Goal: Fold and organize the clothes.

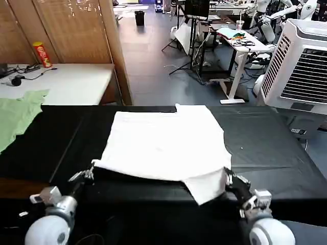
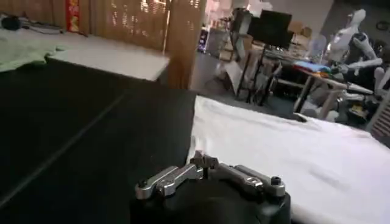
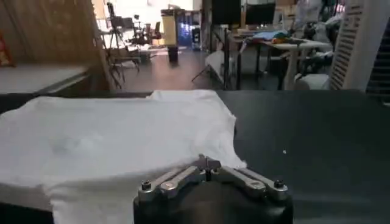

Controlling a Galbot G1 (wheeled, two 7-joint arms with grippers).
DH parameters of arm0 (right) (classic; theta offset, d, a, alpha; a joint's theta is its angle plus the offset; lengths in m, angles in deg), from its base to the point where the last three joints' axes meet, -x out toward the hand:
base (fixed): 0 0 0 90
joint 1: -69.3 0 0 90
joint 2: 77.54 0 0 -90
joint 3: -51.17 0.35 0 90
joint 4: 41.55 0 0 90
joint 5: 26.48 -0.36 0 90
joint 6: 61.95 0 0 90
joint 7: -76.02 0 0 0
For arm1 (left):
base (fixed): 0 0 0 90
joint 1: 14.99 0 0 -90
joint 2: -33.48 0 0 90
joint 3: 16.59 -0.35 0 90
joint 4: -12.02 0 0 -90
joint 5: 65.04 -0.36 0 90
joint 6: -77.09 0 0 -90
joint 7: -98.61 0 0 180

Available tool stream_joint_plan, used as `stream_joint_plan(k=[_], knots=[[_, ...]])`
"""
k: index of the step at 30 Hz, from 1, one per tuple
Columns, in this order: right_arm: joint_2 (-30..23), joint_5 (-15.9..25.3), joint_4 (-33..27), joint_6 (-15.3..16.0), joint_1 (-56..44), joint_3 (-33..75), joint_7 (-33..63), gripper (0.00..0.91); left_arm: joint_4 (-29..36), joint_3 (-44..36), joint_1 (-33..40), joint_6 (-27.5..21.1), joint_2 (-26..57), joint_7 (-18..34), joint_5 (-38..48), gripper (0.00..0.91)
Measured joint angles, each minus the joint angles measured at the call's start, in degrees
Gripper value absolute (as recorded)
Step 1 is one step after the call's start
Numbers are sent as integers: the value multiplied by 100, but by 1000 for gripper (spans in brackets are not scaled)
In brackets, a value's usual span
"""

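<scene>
The white T-shirt (image 1: 168,143) lies plain side up on the black table (image 1: 56,143), its far part spread flat and a sleeve flap hanging toward the near right. My left gripper (image 1: 90,172) sits at the shirt's near left corner, fingers shut on the hem (image 2: 204,161). At the near right corner my right gripper (image 1: 228,177) is shut on the cloth edge (image 3: 207,162). In the left wrist view the shirt (image 2: 292,152) stretches away from the jaws; in the right wrist view the shirt (image 3: 122,134) lies ahead of them.
A pale green garment (image 1: 18,115) lies at the table's far left. Behind it a white table (image 1: 71,84) holds a red can (image 1: 42,53) and cables. A white air cooler (image 1: 304,66) stands at the far right. Black tabletop lies bare either side of the shirt.
</scene>
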Motion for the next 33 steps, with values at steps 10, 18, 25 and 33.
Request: stream_joint_plan(k=[10, 18, 25, 33], knots=[[68, 60, -1151, -222, 1147, -458, -159, 0, -676, -258, 735, 3, 111, -22, -293, 0], [9, 138, -1734, -137, 1803, -793, -295, 293, -1336, -500, 1362, 21, 276, -122, -568, 283], [168, -63, -1412, 160, 1549, -664, -327, 878, -1769, -680, 1727, 18, 268, -170, -822, 878], [428, -148, -446, 290, 599, -399, -378, 878, -1865, -642, 1752, 27, 267, -179, -836, 878]])
